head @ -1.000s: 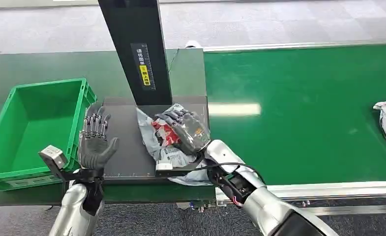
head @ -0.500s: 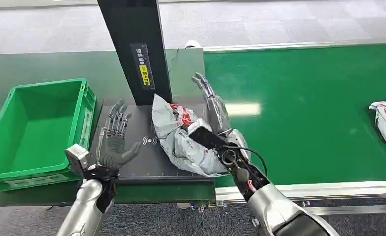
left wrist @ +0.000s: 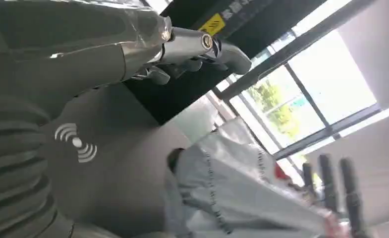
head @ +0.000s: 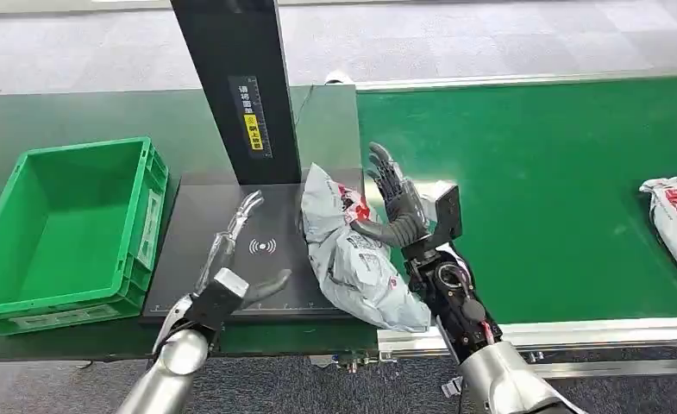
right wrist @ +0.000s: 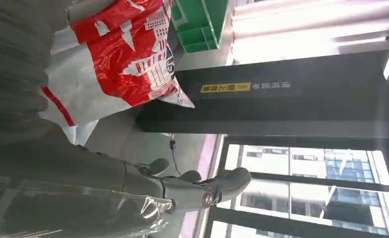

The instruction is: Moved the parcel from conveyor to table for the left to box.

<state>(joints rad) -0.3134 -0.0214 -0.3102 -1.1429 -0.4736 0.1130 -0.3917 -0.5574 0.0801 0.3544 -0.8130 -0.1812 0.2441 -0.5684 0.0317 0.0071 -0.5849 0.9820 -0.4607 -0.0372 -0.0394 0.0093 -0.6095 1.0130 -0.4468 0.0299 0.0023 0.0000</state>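
— Where is your right hand?

— My right hand (head: 397, 210) stands edge-up at the right side of the parcel (head: 352, 252), fingers spread and pointing away from me, the thumb lying against the bag. It grips nothing; the palm just flanks the parcel.

— And the left?

— My left hand (head: 235, 272) is low over the black scanner plate (head: 198, 226), fingers straight and apart, thumb out toward the parcel, holding nothing. It is near the bag but not touching it.

— Where does the parcel lie?

— The grey bag with red print rests along the right edge of the scanner plate, one end near the black post (head: 240, 86), the other hanging over the table's front edge beside the conveyor (head: 559, 172). It sits between my two hands.

— What else is close by?

— A green crate (head: 24, 297) stands left of the plate, just beyond my left hand. The post rises right behind the plate with a yellow label (head: 251, 126) on it. A second parcel (head: 675, 216) lies far right on the belt, well apart.
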